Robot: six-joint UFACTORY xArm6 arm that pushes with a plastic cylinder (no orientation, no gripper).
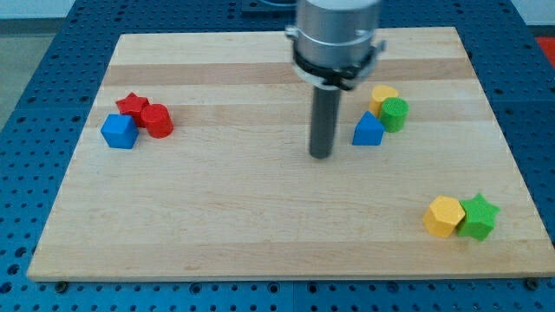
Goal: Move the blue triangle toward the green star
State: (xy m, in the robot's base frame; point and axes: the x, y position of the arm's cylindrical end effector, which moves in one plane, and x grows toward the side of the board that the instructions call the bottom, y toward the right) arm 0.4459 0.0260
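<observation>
Sitting nearest the view's bottom, well off to the tip's lower right, the green star (479, 216) touches a yellow hexagon-like block (444, 216) on its left. That neighbour is a hazard: a blue triangle (368, 130) arriving from the upper left would probably strike the yellow block first and knock the pair apart.

The robot's tip (321, 155) rests on the wooden board (260, 225), bare and carrying nothing, just left of the blue triangle with a narrow gap between. Pushing from this side would likely send the triangle rightward, not down toward the star; the tip needs to get above it.

Beyond the triangle, a green block (395, 113) and a yellow block (383, 96) crowd its upper right and could be dragged along.

Far to the tip's left sit a blue block (119, 132), a red star (133, 106) and a red cylinder-like block (158, 120). The arm's upper part is cut off at the top.
</observation>
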